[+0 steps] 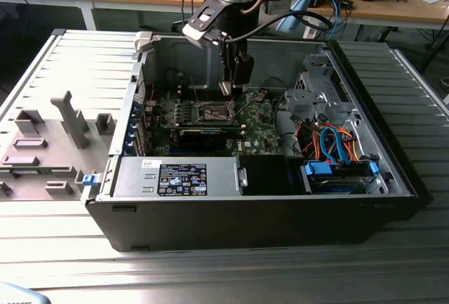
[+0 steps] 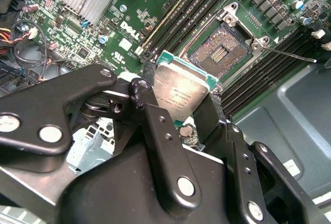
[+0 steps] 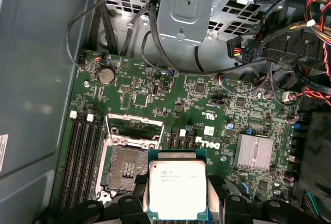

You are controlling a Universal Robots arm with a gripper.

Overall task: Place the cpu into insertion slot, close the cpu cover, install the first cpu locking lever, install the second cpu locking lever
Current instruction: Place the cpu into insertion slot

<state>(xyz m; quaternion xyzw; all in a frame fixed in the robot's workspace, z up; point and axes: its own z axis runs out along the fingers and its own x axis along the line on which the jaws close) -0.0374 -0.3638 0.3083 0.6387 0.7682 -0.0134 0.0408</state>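
Observed: the gripper [image 1: 227, 88] hangs inside the open computer case [image 1: 280, 213], above the green board [image 3: 207, 94]. Its fingers [image 2: 150, 115] are closed on two opposite edges of the cpu [image 2: 181, 92], which is held flat with its silver-grey top facing the wrist cameras.

The insertion slot [image 3: 124, 169] lies beneath the gripper and just off to one side of the held chip. Its contact field is exposed, and in both wrist views the cpu overlaps only one edge of it. The chip is not seated.

The cpu cover [image 3: 134, 125] stands raised at the slot's edge. A thin metal lever [image 2: 289, 56] sticks out beside the slot, unlatched.
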